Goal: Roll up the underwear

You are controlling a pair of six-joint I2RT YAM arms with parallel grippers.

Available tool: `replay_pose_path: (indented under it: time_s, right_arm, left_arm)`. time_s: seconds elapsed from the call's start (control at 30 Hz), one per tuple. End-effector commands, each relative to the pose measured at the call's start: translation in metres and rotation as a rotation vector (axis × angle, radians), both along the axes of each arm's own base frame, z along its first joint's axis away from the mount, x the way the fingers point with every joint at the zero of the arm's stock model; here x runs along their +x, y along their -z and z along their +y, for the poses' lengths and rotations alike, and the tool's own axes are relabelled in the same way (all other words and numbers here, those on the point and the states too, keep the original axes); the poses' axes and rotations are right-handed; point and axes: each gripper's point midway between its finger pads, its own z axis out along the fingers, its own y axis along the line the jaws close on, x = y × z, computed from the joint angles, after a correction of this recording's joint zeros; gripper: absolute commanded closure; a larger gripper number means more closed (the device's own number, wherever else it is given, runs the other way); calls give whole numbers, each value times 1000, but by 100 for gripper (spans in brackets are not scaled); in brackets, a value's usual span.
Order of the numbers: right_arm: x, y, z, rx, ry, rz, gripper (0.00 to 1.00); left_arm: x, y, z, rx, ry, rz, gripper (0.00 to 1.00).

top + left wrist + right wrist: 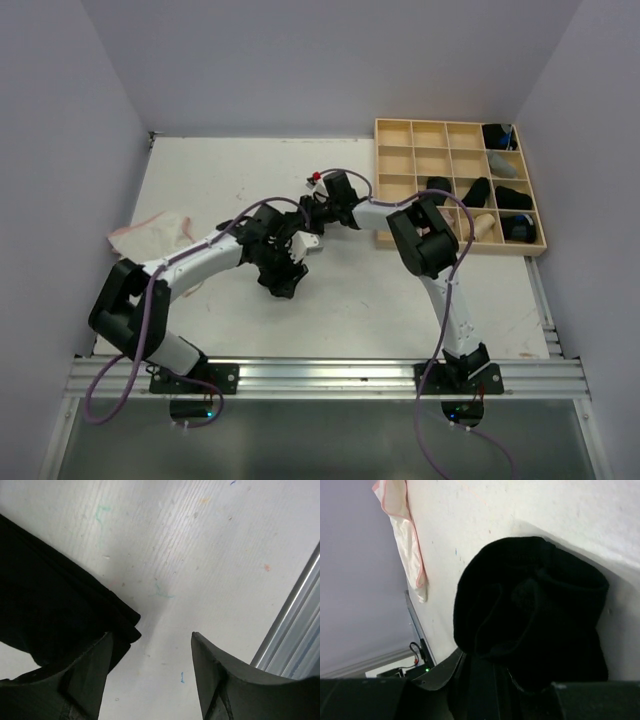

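Observation:
A folded strip of black underwear fills the right wrist view, and my right gripper [510, 675] is shut on its near end. In the top view the right gripper [303, 222] reaches left to the table's middle. My left gripper [283, 278] is just in front of it, open, with bare table between its fingers. In the left wrist view the left gripper [150, 636] has black cloth [50, 605] lying against its left finger [92, 675]. Whitish underwear with pink edging [150, 230] lies flat at the table's left edge and also shows in the right wrist view [405, 535].
A pale wooden grid tray [450, 122] stands at the back right, with several black rolls [515, 198] in its right-hand compartments. The aluminium rail [330, 375] runs along the near edge and shows in the left wrist view [295, 630]. Walls close in both sides.

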Motion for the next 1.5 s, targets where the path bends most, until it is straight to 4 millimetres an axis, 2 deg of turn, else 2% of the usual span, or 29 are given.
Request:
replay_pose_path:
  time_s: [0.0, 0.13, 0.2, 0.23, 0.3, 0.33, 0.37, 0.43, 0.47, 0.5, 0.53, 0.57, 0.67, 0.73, 0.77, 0.97, 1.03, 1.1, 1.17, 1.2, 1.3, 1.47]
  right_arm:
    - [8, 34, -8, -114, -14, -63, 71]
    - [9, 26, -4, -95, -85, -110, 71]
    - [12, 18, -1, -81, -118, -163, 71]
    - [11, 17, 0, -73, -135, -169, 71]
    - [8, 8, 5, -32, -195, -189, 71]
    - [5, 8, 6, -15, -221, -192, 71]
    - [2, 7, 7, -1, -249, -200, 71]
    - [-4, 1, 9, 41, -291, -197, 72]
    - [-6, 1, 8, 47, -302, -200, 72]
    - [-11, 1, 8, 62, -318, -194, 72]
    - [-13, 0, 8, 68, -324, -196, 72]
    - [-15, -1, 8, 77, -331, -197, 72]
    - [-22, -1, 7, 93, -348, -181, 72]
    - [-22, -1, 7, 91, -347, -188, 71]
    - [-21, -2, 6, 83, -341, -191, 71]
    - [-19, 17, 0, -14, -271, -144, 71]
    - [-20, 24, -4, -42, -249, -118, 71]
    - [-20, 36, -9, -94, -217, -101, 71]
    - [-22, 46, -15, -138, -191, -77, 71]
    - [-21, 50, -17, -155, -178, -69, 70]
    - [-23, 64, -25, -214, -145, -40, 70]
    - [-24, 81, -33, -263, -131, -10, 70]
  left_arm:
    - [1, -43, -15, -136, 51, -107, 32]
    - [-17, -76, -22, -206, 149, -186, 26]
    - [-16, -90, -24, -233, 155, -244, 25]
    - [-14, -103, -22, -256, 146, -296, 25]
    - [-5, -114, -23, -280, 106, -358, 28]
    - [-3, -118, -22, -297, 88, -364, 30]
    - [4, -118, -17, -312, 31, -337, 37]
    - [12, -109, -17, -375, -23, -220, 43]
    - [29, -107, -4, -400, -120, -168, 52]
    - [28, -108, -7, -468, -119, -96, 55]
    - [35, -96, -4, -479, -157, -35, 58]
    - [48, -94, 0, -517, -227, -18, 62]
    - [62, -85, -3, -600, -300, 62, 66]
    - [61, -71, -7, -626, -353, 161, 69]
    - [66, -68, -8, -640, -356, 148, 69]
    - [57, -11, -9, -618, -507, 308, 75]
    - [52, 16, -5, -564, -613, 377, 78]
    - [54, 39, -2, -533, -676, 409, 79]
    - [57, 51, -2, -520, -719, 435, 79]
    - [54, 65, 0, -489, -745, 465, 80]
    - [51, 87, 4, -427, -796, 512, 81]
    - [42, 108, 11, -353, -834, 537, 81]
